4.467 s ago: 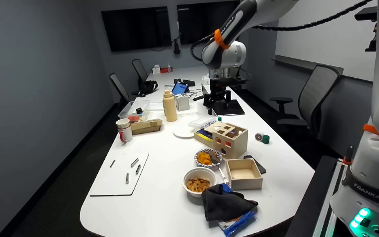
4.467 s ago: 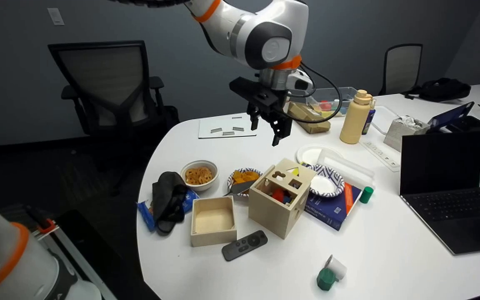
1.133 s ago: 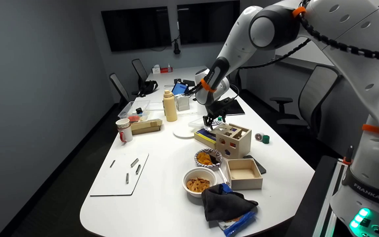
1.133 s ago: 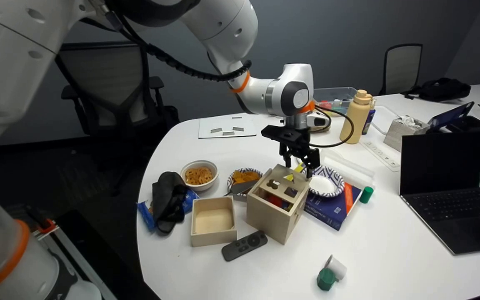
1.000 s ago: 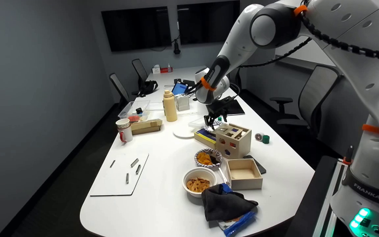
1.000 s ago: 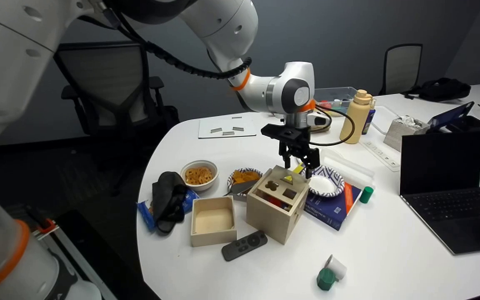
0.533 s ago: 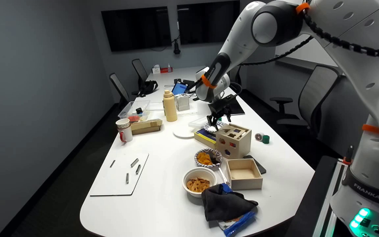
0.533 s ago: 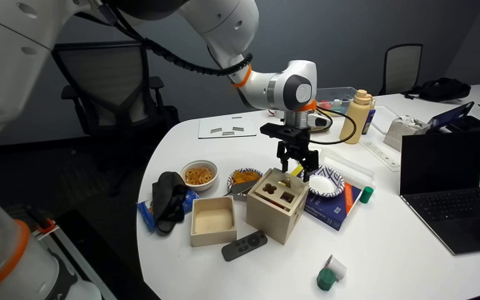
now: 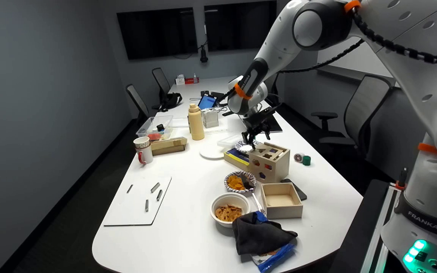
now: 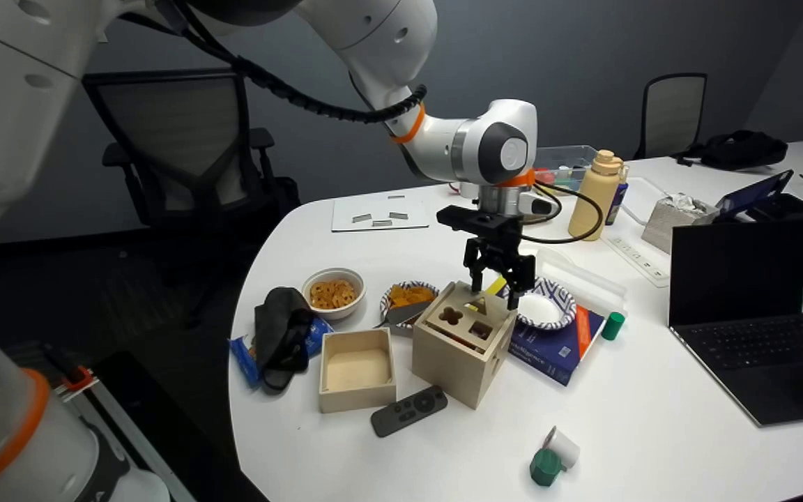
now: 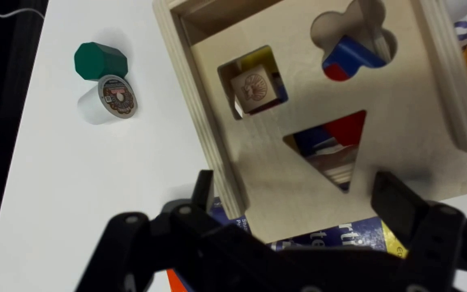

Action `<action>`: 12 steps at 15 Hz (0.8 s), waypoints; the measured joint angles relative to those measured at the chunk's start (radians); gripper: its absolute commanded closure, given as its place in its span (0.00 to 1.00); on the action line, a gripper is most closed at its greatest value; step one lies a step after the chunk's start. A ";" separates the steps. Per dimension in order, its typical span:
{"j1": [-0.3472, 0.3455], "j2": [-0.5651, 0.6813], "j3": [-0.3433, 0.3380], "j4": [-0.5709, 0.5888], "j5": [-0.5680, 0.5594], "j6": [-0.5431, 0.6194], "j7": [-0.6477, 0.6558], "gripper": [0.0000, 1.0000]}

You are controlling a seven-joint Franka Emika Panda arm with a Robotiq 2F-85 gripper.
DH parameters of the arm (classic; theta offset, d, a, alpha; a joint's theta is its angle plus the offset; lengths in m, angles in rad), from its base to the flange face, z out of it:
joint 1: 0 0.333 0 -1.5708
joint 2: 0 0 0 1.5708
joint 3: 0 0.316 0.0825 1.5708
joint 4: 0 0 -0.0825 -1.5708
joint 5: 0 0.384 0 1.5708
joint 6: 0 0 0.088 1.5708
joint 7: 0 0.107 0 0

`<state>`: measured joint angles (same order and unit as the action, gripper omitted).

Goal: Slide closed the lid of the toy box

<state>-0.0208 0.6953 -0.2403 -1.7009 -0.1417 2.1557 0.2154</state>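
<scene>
The toy box point(image 10: 447, 362) is light wood and stands upright on the table, also in an exterior view point(image 9: 279, 168). Its lid point(image 10: 465, 323), with clover, square and triangle holes, lies in the rails and covers most of the top. In the wrist view the lid point(image 11: 258, 166) leaves a narrow gap at one end and sticks out past the rails at the other. My gripper point(image 10: 494, 291) is open at the lid's protruding end. In the wrist view the gripper point(image 11: 294, 186) has one finger outside a rail and one over the lid; contact cannot be told. Colourful pieces show through the holes.
A blue book point(image 10: 548, 352) and patterned paper plate point(image 10: 544, 307) lie beside the box. A plain wooden tray-box point(image 10: 357, 369), a remote point(image 10: 408, 411) and a bowl of orange snacks point(image 9: 236, 183) are close by. Green and white cups point(image 11: 103, 61) lie together on the table.
The arm has come down to the box since 4.5 s ago, and the box has shifted slightly. The lid has slid across, narrowing the gap. In the last half second the gripper moved slightly; the lid barely.
</scene>
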 measured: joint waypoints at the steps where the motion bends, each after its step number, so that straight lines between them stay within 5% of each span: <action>1: -0.002 -0.003 0.002 -0.003 0.000 0.009 0.000 0.00; 12: -0.016 0.005 0.030 -0.025 0.003 0.136 0.003 0.00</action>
<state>-0.0368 0.7000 -0.2106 -1.7263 -0.1384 2.2922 0.2183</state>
